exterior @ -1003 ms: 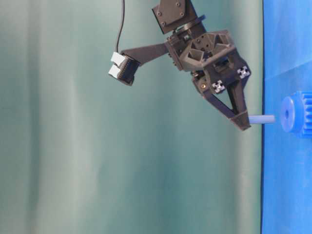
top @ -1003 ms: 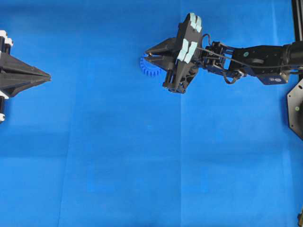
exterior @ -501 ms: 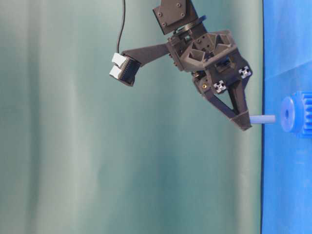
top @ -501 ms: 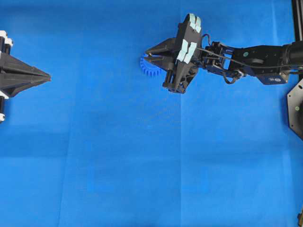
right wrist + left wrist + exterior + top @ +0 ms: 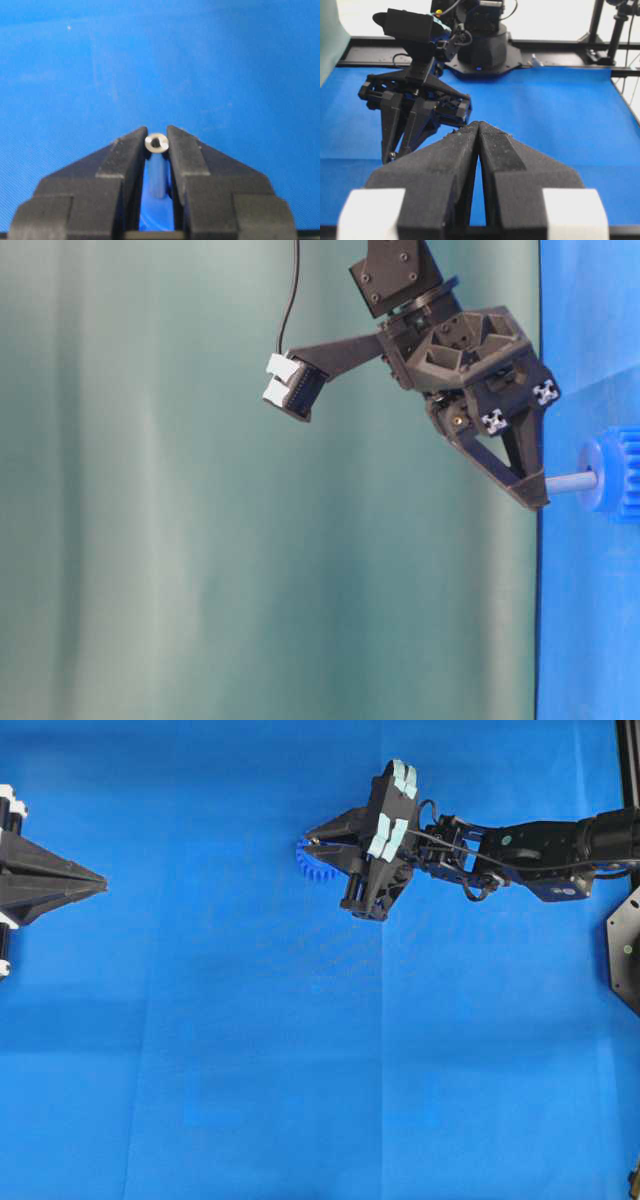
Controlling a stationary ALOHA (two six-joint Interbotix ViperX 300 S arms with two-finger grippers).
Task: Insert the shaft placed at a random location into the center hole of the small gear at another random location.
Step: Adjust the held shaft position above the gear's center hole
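Note:
My right gripper (image 5: 537, 498) is shut on the shaft (image 5: 570, 481), a short silver-grey pin clamped at one end between the fingertips. In the table-level view the pin's free end meets the face of the raised hub (image 5: 592, 490) of the small gear (image 5: 628, 475), a blue toothed wheel lying on the cloth. The center hole is hidden behind the pin's end. From overhead the right gripper (image 5: 307, 843) covers most of the small gear (image 5: 312, 870). The right wrist view shows the shaft (image 5: 157, 143) end-on between the pads. My left gripper (image 5: 103, 881) is shut and empty at the far left.
A blue cloth (image 5: 300, 1050) covers the table. The right arm (image 5: 520, 845) reaches in from the right edge, and a black base plate (image 5: 625, 950) sits there. In the left wrist view the left gripper (image 5: 478, 126) faces the right arm (image 5: 415, 107) across the cloth.
The right gripper has carried the shaft toward the small gear, closing the gap between the pin's end and the hub. The left arm has not moved.

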